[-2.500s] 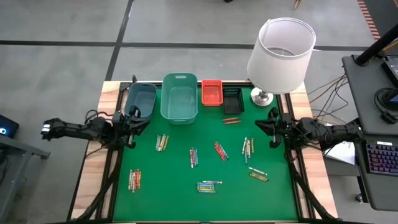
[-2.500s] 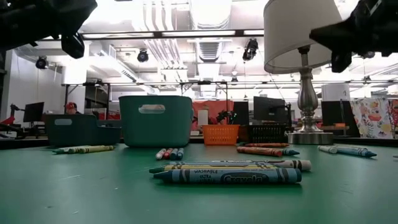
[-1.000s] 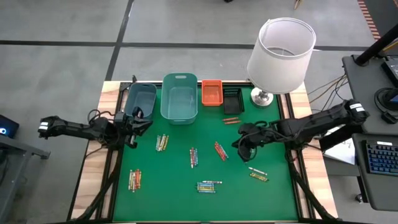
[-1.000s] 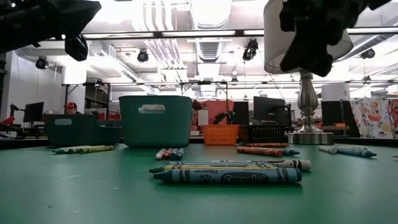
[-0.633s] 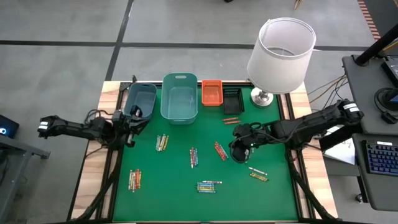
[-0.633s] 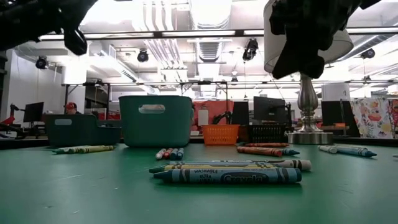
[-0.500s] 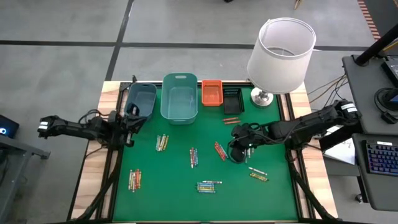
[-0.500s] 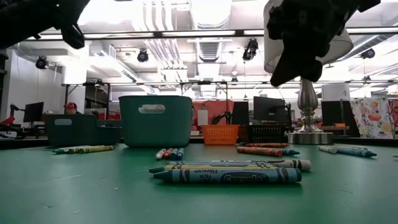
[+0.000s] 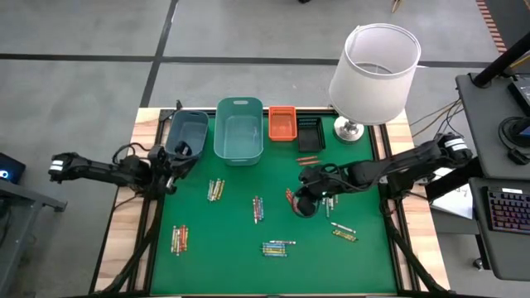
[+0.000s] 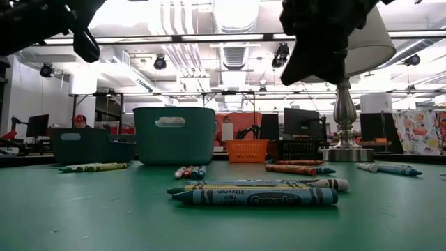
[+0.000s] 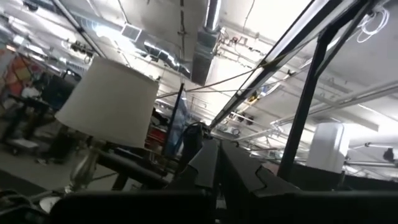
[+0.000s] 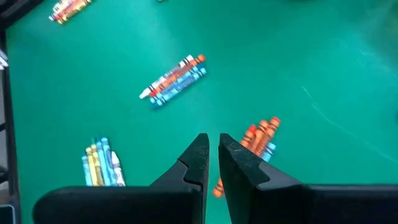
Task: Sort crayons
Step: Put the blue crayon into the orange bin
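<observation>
Right claw [image 9: 303,204] advanced from table [image 9: 364,257] edge to centre, above orange-red crayons [image 12: 261,134].
Jaws nearly closed, gripping nothing, lined up for a pick; other crayons scattered in small clusters; left claw [image 9: 171,159] shut, parked beside bins [image 9: 238,132].

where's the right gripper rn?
High view: the right gripper hangs right of centre over the green mat, above the orange-red crayon bundle, fingers nearly shut.
</observation>
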Motion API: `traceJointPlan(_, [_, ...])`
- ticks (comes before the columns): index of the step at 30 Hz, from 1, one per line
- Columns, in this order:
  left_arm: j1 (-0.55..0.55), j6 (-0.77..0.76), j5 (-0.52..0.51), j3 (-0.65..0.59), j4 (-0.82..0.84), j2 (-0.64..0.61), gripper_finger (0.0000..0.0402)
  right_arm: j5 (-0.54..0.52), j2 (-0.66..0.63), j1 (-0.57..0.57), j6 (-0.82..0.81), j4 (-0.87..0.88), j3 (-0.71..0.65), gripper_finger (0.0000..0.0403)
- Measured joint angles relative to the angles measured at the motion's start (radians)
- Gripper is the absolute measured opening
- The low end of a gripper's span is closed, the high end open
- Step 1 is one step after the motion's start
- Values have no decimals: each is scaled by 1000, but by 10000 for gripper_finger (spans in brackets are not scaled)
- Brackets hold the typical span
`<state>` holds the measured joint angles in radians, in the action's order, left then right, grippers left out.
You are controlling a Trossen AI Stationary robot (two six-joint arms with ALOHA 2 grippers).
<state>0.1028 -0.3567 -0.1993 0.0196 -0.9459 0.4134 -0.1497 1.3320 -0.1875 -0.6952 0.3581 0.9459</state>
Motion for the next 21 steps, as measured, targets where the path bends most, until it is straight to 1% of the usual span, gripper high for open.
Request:
traceJointPlan(8, [0, -39, 0, 0, 0, 34, 0, -9, 108, 0, 9, 0, 120, 29])
traceJointPlan(15, [0, -54, 0, 0, -5, 44, 0, -8, 234, 0, 178, 8, 239, 29])
traceJointPlan(19, [0, -74, 0, 0, -8, 44, 0, -7, 296, 0, 185, 93, 304, 29])
traceJointPlan(21, [0, -76, 0, 0, -15, 44, 0, -7, 324, 5, 169, 185, 342, 29])
